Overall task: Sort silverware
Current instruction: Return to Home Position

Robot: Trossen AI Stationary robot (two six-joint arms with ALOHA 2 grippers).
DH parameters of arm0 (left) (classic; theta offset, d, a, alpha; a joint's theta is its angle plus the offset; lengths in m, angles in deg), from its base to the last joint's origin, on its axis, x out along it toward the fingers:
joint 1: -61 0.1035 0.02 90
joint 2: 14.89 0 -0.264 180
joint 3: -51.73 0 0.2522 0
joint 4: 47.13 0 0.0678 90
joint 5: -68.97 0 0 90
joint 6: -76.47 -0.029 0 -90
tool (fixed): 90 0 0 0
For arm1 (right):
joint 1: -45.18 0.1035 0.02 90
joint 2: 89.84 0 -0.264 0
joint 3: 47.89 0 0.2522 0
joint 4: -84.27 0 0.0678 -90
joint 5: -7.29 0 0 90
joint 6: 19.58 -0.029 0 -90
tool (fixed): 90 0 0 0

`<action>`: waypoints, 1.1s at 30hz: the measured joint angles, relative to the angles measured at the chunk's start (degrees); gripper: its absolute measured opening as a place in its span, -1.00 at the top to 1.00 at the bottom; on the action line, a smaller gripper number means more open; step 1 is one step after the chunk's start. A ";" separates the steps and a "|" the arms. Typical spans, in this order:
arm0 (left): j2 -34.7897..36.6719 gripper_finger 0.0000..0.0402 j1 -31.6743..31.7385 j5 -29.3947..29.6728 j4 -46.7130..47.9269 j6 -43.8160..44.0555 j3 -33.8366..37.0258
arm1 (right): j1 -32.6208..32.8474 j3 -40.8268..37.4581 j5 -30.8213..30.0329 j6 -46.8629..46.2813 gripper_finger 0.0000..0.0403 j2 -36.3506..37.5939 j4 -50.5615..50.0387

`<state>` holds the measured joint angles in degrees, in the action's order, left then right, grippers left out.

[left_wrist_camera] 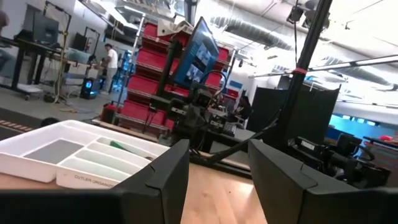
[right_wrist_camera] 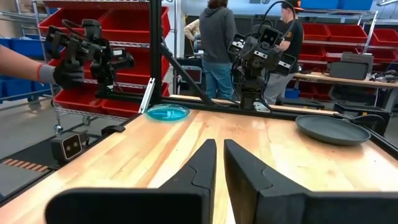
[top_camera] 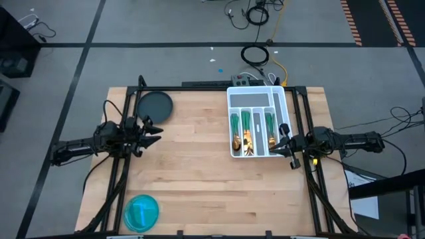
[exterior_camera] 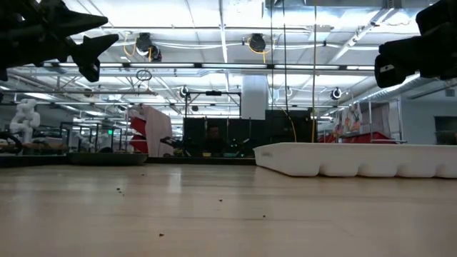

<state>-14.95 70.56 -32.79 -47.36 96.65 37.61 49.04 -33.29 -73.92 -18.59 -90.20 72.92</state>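
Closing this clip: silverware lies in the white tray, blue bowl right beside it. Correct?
No: the high view shows the blue bowl far from the white tray, at the table corner on the left arm's side. The silverware does lie in the tray.

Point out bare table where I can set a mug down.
Free: the wide wooden middle of the table, bordered by the left pincer, white tray and blue bowl; also the strip from the bowl across to the right arm's side. Crowded: the tray's corner, filled with silverware, right pincer at its rim; the grey plate takes the opposite corner.
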 joint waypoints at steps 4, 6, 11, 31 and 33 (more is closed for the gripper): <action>0.00 0.15 0.02 1.43 -0.01 0.31 0.02 | 0.00 0.00 -0.02 -0.26 0.88 0.00 -0.03; 0.00 0.15 0.02 2.55 -0.01 0.09 0.02 | 0.00 0.00 -0.02 -0.29 0.88 0.00 -0.04; 0.00 0.15 0.02 8.22 -1.35 -1.47 0.02 | 0.00 0.00 -0.02 0.00 0.88 0.00 -0.07; -0.04 0.15 0.04 9.26 2.64 -1.16 0.04 | -0.02 0.00 0.00 0.11 0.88 -0.02 -0.11; -0.04 0.15 0.04 9.26 2.60 -1.16 0.04 | -0.01 0.00 0.00 0.11 0.88 -0.02 -0.13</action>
<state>-14.99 70.61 -23.53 -44.77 95.49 37.65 49.02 -33.29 -73.92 -18.48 -90.22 72.79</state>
